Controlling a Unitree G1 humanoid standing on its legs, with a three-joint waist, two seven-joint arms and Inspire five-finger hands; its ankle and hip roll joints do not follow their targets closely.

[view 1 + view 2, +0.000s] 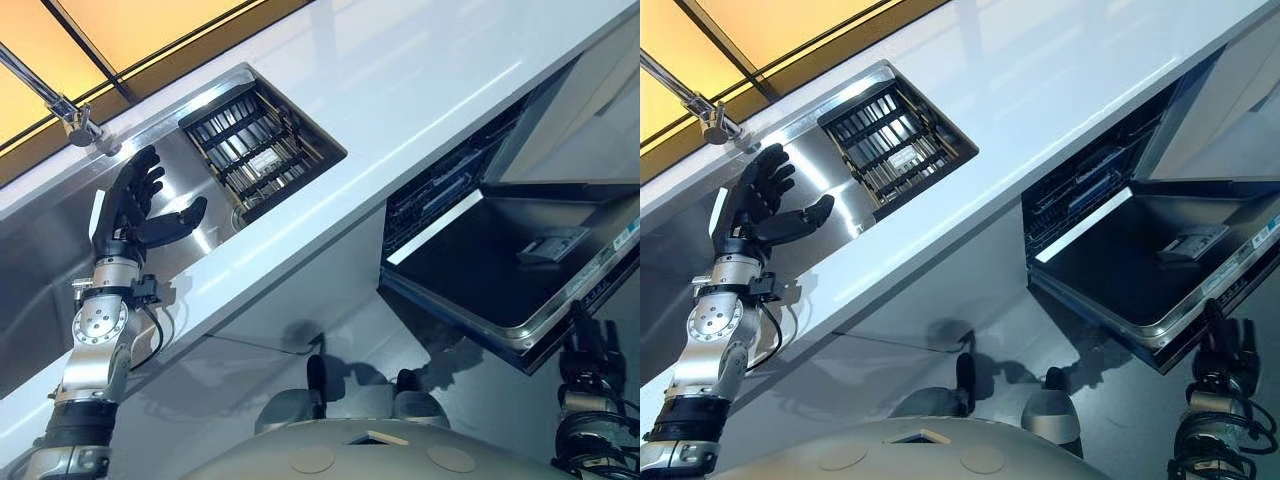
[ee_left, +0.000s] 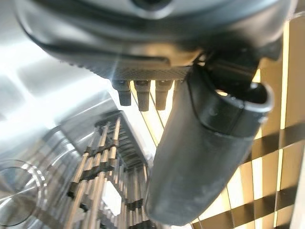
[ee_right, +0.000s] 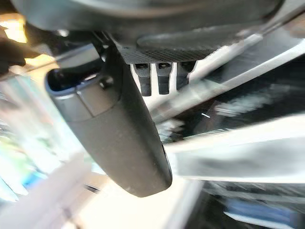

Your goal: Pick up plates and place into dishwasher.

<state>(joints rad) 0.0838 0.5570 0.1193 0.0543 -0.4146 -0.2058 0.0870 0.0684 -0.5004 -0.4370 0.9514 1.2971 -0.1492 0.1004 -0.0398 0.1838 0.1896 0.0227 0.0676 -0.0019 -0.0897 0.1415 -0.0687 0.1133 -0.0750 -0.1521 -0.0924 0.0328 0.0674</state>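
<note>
My left hand [image 1: 135, 205] is raised over the steel sink [image 1: 200, 230], open, with fingers spread and thumb out, and it holds nothing. A dark slatted dish rack [image 1: 262, 150] sits in the sink's far part, beyond the left hand's fingers [image 2: 143, 93]. A thin white edge [image 1: 97, 212] shows just behind that hand; I cannot tell what it is. The dishwasher [image 1: 440, 190] stands open at the right with its door [image 1: 500, 270] folded down. My right hand [image 1: 590, 350] is low beside the door's front edge, open, with its thumb [image 3: 119, 138] straight.
A white countertop [image 1: 400, 90] runs between the sink and the dishwasher. A steel faucet [image 1: 60, 105] reaches over the sink at the far left. The sink drain [image 2: 14, 191] lies beside the rack. A window with dark bars [image 1: 120, 30] is behind the counter.
</note>
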